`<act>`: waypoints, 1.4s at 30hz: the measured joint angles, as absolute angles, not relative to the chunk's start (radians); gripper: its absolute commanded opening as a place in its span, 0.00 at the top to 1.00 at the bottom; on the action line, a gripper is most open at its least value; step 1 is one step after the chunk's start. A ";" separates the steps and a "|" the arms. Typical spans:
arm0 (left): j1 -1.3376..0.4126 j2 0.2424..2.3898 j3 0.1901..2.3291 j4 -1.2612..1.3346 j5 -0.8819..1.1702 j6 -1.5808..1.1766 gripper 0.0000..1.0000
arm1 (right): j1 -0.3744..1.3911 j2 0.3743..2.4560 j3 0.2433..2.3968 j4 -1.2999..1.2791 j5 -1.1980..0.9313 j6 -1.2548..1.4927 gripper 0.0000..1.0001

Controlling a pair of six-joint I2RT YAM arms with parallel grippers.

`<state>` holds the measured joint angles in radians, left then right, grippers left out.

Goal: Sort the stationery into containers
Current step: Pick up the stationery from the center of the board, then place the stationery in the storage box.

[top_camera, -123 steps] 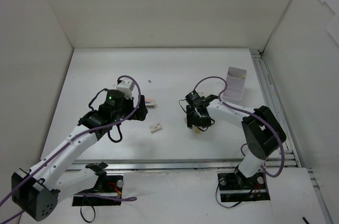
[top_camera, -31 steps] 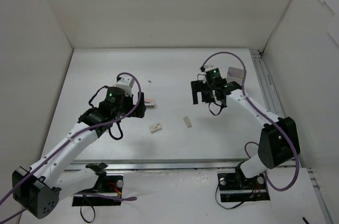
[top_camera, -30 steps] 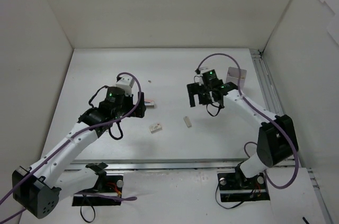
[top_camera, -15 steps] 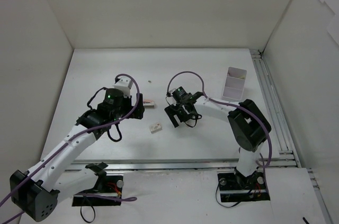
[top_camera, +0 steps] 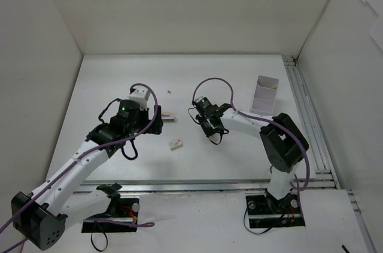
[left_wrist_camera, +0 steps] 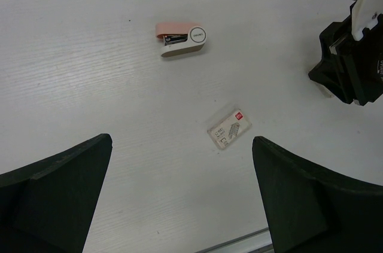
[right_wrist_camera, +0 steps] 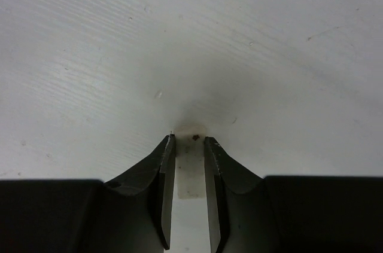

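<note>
A white table (top_camera: 197,79) is enclosed by white walls (top_camera: 191,8); metal rails (top_camera: 306,124) run along its right and near edges; a tiny dark speck (top_camera: 169,91) lies toward the far side.

The left arm (top_camera: 81,160) and the right arm (top_camera: 248,122) have white links and black joints. A thin purple cable (top_camera: 209,80) runs along each. A small green light (top_camera: 125,109) glows near the left wrist. The right gripper (right_wrist_camera: 189,138) has black, pointed fingers (right_wrist_camera: 160,181).

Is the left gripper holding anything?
No; in the left wrist view the left gripper is wide open and empty, and the stapler and labelled eraser lie loose beneath it.
</note>
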<state>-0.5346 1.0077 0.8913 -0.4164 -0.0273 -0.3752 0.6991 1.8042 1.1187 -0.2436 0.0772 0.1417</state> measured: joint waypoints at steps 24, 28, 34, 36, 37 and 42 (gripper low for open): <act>-0.535 0.978 0.891 -0.422 -0.063 -0.375 0.00 | 0.377 1.306 0.832 0.477 0.896 0.303 0.99; -0.535 0.978 0.891 -0.425 -0.079 -0.376 0.00 | 0.312 1.407 0.833 0.558 0.917 0.318 1.00; -0.535 0.968 0.891 -0.431 -0.097 -0.377 0.00 | 0.252 1.512 0.834 0.615 0.919 0.349 1.00; -0.535 0.966 0.891 -0.431 -0.104 -0.379 0.00 | 0.242 1.530 0.834 0.633 0.919 0.357 1.00; -0.535 0.966 0.891 -0.432 -0.108 -0.380 0.00 | 0.236 1.539 0.835 0.641 0.920 0.361 1.00; -0.535 0.976 0.891 -0.437 -0.114 -0.382 0.00 | 0.222 1.630 0.876 0.672 0.923 0.370 1.00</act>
